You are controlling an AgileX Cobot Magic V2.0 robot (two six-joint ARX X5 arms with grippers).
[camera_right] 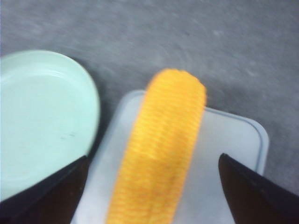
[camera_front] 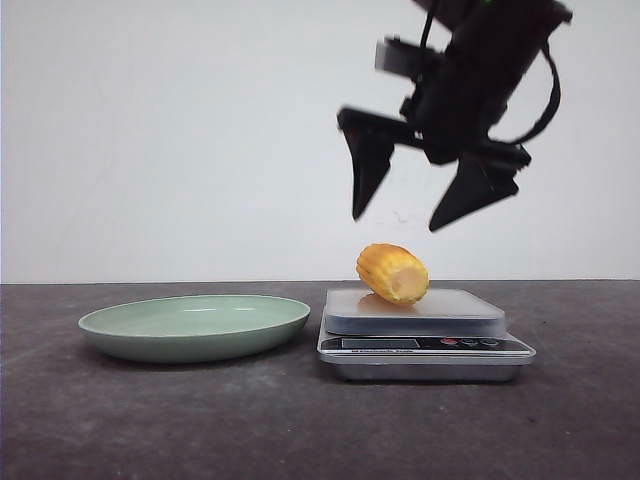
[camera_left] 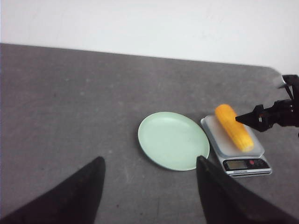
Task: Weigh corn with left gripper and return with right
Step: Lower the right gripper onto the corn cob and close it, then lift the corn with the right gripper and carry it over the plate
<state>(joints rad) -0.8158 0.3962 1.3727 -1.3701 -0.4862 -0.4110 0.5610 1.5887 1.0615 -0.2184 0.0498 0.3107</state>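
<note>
Half the job looks done. Front view: the corn point(camera_front: 393, 273) lies on the scale point(camera_front: 425, 335) beside the empty green plate point(camera_front: 195, 326), with the right gripper point(camera_front: 410, 215) above it, jaws wide. Left wrist view: the left gripper point(camera_left: 149, 184) hangs well back over the counter point(camera_left: 70, 102), jaws wide, empty. Right wrist view: the cob sits between spread fingers point(camera_right: 254, 191), ungrasped; the return remains.

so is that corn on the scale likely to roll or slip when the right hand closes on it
Probably some risk. The corn is a rounded cob lying on its side on the smooth flat scale, so a nudge could roll it. It looks stiff, so it should not sag. The open right hand has tapered pointed fingers, which may slide on the kernels.
</note>
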